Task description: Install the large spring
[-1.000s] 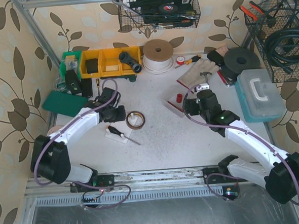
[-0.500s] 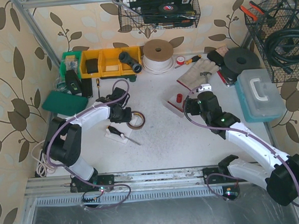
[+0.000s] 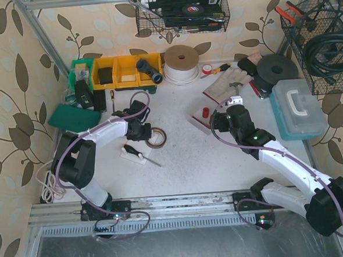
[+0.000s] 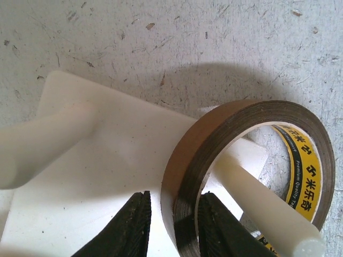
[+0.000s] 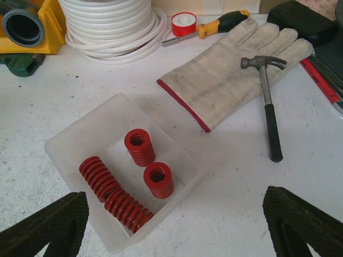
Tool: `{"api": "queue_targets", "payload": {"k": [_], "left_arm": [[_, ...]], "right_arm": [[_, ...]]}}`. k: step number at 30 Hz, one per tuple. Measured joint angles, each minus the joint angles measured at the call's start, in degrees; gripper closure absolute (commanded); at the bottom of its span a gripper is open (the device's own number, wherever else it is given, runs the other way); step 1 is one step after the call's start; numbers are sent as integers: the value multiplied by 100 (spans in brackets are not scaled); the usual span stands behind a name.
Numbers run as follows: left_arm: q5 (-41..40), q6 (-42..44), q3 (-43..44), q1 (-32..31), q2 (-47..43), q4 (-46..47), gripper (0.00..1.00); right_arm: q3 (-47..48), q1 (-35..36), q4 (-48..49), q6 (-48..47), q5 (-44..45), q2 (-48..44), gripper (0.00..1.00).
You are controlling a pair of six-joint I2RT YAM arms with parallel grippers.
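Several red springs lie in a clear tray (image 5: 80, 122): two long ones (image 5: 127, 209) on their sides and two short ones (image 5: 140, 147) upright. My right gripper (image 5: 174, 225) is wide open and empty, hovering just near of the tray; in the top view it (image 3: 217, 121) is beside the tray (image 3: 201, 119). A white peg base (image 4: 107, 176) lies under my left gripper (image 4: 171, 227). Its jaws straddle the wall of a brown tape roll (image 4: 236, 128), with a narrow gap at the left finger. A white peg (image 4: 257, 198) shows through the roll. In the top view the roll (image 3: 156, 137) lies partly over the base (image 3: 132, 152), around one of its pegs.
A work glove (image 5: 236, 75) and a hammer (image 5: 268, 112) lie right of the tray. A white hose coil (image 5: 107, 21), a screwdriver (image 5: 214, 24) and yellow bins (image 3: 124, 70) stand at the back. A blue toolbox (image 3: 298, 106) sits at the right, a green pad (image 3: 75, 118) at the left.
My left arm has shifted slightly and come down at the tape roll, and its gripper is closing. My right arm has barely moved.
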Motion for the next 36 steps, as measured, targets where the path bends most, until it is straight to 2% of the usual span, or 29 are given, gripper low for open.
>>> {"api": "queue_targets", "payload": {"k": [5,13,18,26,32,36], "left_arm": [[-2,0,28,0,94,9,73],[-33,7,37,-72,170,0,93],[-101,-9,50,-74,-50,-105,99],[-623,-48,420,-68,-855,-122,100],[-1139,-46,837,131,-848,208,100],[-1202,-48,1132,643,-516,535,100]], "right_arm": [[0,0,0,0,2,-7,12],[0,0,2,0,9,-76,12],[-2,0,2,0,24,-101,12],[-2,7,2,-2,22,-114,12],[-2,17,9,-7,20,-103,12],[-2,42,35,-7,22,-103,12]]}}
